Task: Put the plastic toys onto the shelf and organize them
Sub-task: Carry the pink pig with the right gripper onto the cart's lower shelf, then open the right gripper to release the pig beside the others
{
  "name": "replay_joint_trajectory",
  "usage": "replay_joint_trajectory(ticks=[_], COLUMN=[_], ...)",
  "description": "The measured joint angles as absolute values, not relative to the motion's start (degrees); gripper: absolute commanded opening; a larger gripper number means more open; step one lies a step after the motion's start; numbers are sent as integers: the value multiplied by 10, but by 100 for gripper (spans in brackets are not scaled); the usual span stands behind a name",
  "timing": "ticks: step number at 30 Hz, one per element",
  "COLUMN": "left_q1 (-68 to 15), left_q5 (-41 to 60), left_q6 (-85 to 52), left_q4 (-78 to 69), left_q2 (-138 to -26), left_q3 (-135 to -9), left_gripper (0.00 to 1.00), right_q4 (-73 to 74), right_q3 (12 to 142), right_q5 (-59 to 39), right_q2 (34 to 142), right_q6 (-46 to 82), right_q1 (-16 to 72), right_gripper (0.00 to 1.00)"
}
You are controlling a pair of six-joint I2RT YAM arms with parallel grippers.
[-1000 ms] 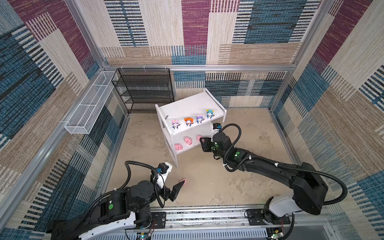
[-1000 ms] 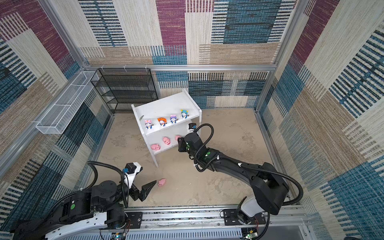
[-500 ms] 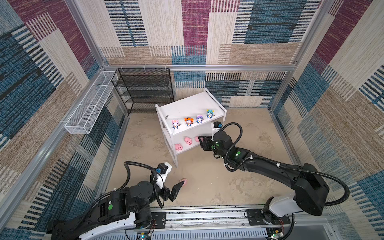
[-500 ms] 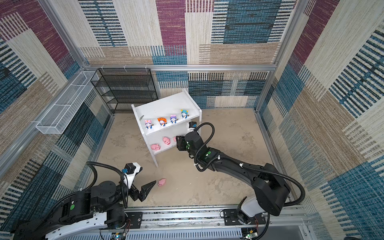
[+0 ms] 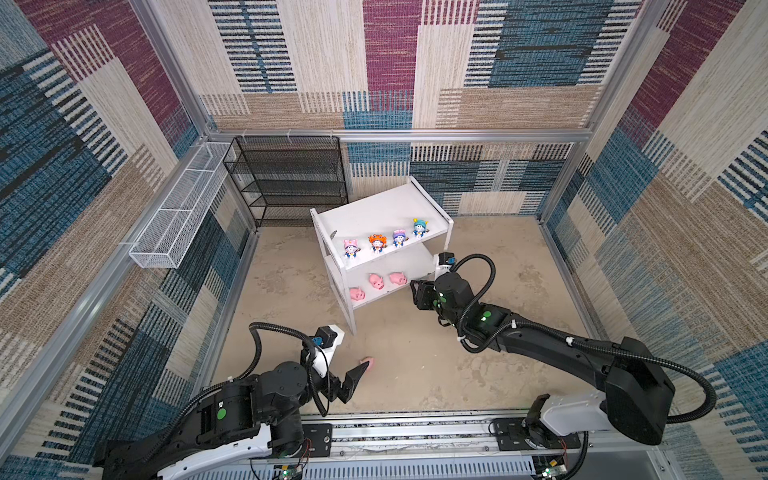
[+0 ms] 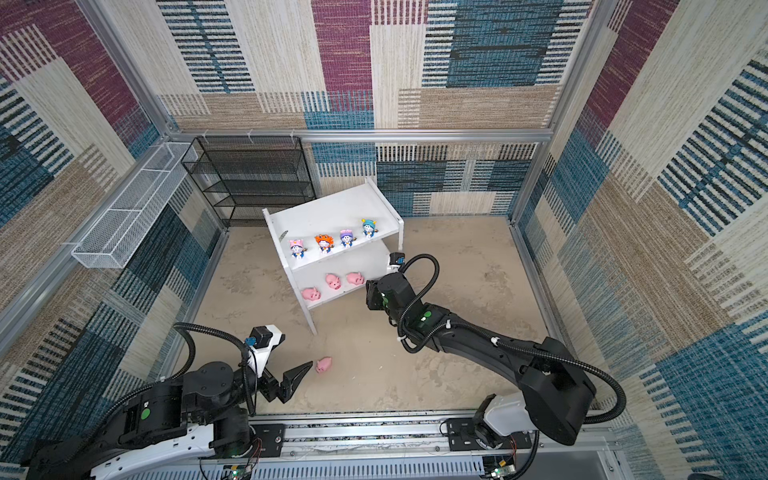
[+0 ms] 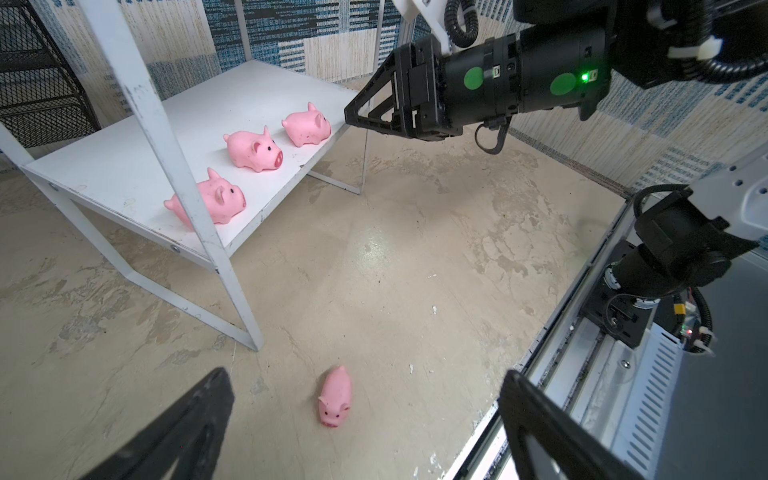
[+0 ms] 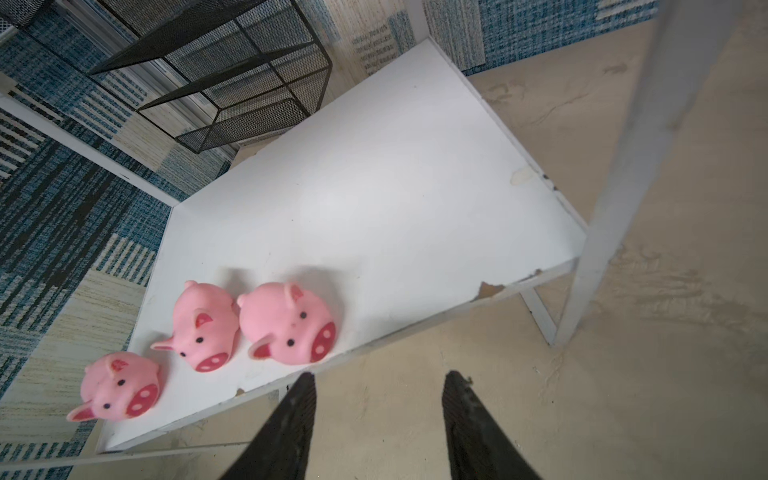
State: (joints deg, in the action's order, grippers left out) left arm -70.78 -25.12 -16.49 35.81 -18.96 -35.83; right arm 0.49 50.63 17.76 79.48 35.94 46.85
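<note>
while three smooth, rounded pink pigs (image 5: pixel 376 281) stand in a row at the front of the lower board of the white flat-boarded shelf (image 5: pixel 374 208), four hooded figurines (image 5: pixel 377 243) line the upper board's front edge. the fourth pig (image 7: pixel 336 397) lies on the mottled beige floor (image 5: pixel 415 353), just ahead of the left gripper (image 7: pixel 365 374), whose black tapered fingers are spread wide and empty. the right gripper (image 8: pixel 380 374), jaws parted and holding nothing, has backed off the board's chipped edge since a second ago.
</note>
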Motion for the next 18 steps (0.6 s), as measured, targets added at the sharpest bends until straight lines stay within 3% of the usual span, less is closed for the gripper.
replay_joint_trajectory(ticks=[18], left_q1=[-708], left_q5=[-251], left_q6=[-165], left_q4=[358], left_q2=[-187], left_q3=[-358], left_gripper=[100], right_q4=[10], right_q3=[546], right_q5=[154], right_q2=[849], right_q6=[322], right_q1=[468], right_gripper=[50])
